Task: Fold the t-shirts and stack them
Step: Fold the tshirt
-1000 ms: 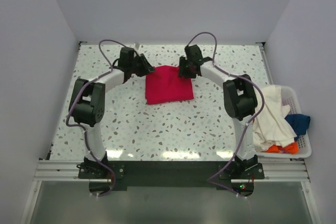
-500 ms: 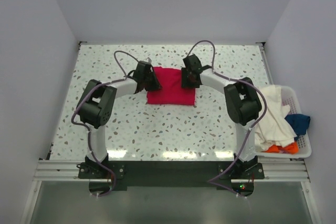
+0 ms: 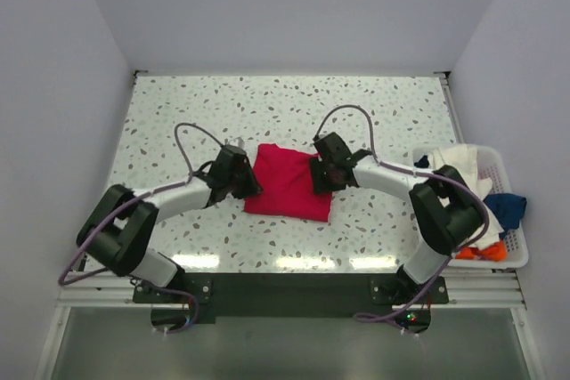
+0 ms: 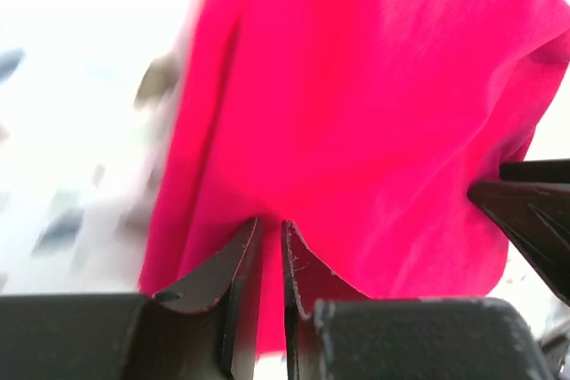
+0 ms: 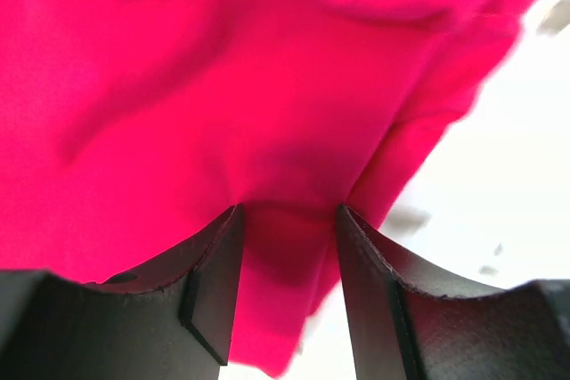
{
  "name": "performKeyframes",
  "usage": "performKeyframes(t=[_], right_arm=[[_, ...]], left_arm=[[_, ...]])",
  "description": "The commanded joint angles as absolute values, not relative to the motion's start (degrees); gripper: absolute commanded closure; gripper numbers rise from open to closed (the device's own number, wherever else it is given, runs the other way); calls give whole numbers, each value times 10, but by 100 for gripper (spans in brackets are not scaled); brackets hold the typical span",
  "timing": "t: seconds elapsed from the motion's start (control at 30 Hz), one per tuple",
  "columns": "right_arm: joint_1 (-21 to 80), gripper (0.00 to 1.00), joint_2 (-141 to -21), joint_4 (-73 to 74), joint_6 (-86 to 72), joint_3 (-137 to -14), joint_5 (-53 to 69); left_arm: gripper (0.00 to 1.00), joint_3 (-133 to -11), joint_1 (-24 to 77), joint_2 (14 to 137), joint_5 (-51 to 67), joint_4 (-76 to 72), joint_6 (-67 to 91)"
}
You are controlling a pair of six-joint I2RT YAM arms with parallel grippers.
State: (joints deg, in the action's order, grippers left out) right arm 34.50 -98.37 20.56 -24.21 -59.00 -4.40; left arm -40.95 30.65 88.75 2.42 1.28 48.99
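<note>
The crimson-red t-shirt [image 3: 287,186], folded into a rough square, lies on the speckled table between my two grippers. My left gripper [image 3: 244,179] is at its left edge, and in the left wrist view [image 4: 270,222] its jaws are pinched almost together on a thin fold of the red cloth [image 4: 374,113]. My right gripper [image 3: 319,175] is at the shirt's right edge. In the right wrist view [image 5: 288,208] its jaws stand wider, with a thick bunch of red cloth [image 5: 223,86] between them. The cream-white [image 3: 459,189], dark blue [image 3: 509,206] and orange [image 3: 476,253] t-shirts lie heaped in the basket.
The white slatted basket [image 3: 514,251] stands at the table's right edge beside the right arm. The table's raised rim runs along the back and sides. The right gripper's dark finger [image 4: 534,211] shows at the right of the left wrist view.
Both grippers have moved from the back of the table toward the near edge, pulling the red t-shirt with them. The arms now stretch low and outward.
</note>
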Motion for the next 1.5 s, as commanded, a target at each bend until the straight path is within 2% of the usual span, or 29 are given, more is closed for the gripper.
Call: performKeyframes(t=[0.0, 0.1, 0.2, 0.33, 0.53, 0.67, 0.8, 1.1, 1.23, 1.47], right_arm=[[359, 51, -902, 190, -231, -538, -8], [359, 50, -859, 207, -217, -523, -12], [351, 48, -838, 233, -209, -551, -44], [301, 49, -854, 260, -224, -609, -61], [251, 51, -908, 272, -251, -645, -69], [239, 49, -953, 219, -258, -647, -13], [237, 42, -1018, 180, -259, -664, 42], [238, 42, -1113, 87, -267, -718, 189], [237, 42, -1103, 131, -243, -740, 145], [237, 41, -1044, 162, -233, -744, 62]], left_arm=[[80, -365, 314, 805, 7, 45, 512], [79, -360, 314, 756, -14, 72, 505], [75, -405, 310, 743, -39, 86, 481], [68, -478, 290, 809, -46, 92, 426], [63, -562, 248, 911, -4, 83, 375], [56, -560, 222, 932, 31, 54, 371], [54, -550, 214, 931, 40, 52, 368], [52, -486, 208, 871, 29, 40, 400], [51, -485, 199, 863, 9, 39, 405], [52, -552, 191, 914, 2, 54, 376]])
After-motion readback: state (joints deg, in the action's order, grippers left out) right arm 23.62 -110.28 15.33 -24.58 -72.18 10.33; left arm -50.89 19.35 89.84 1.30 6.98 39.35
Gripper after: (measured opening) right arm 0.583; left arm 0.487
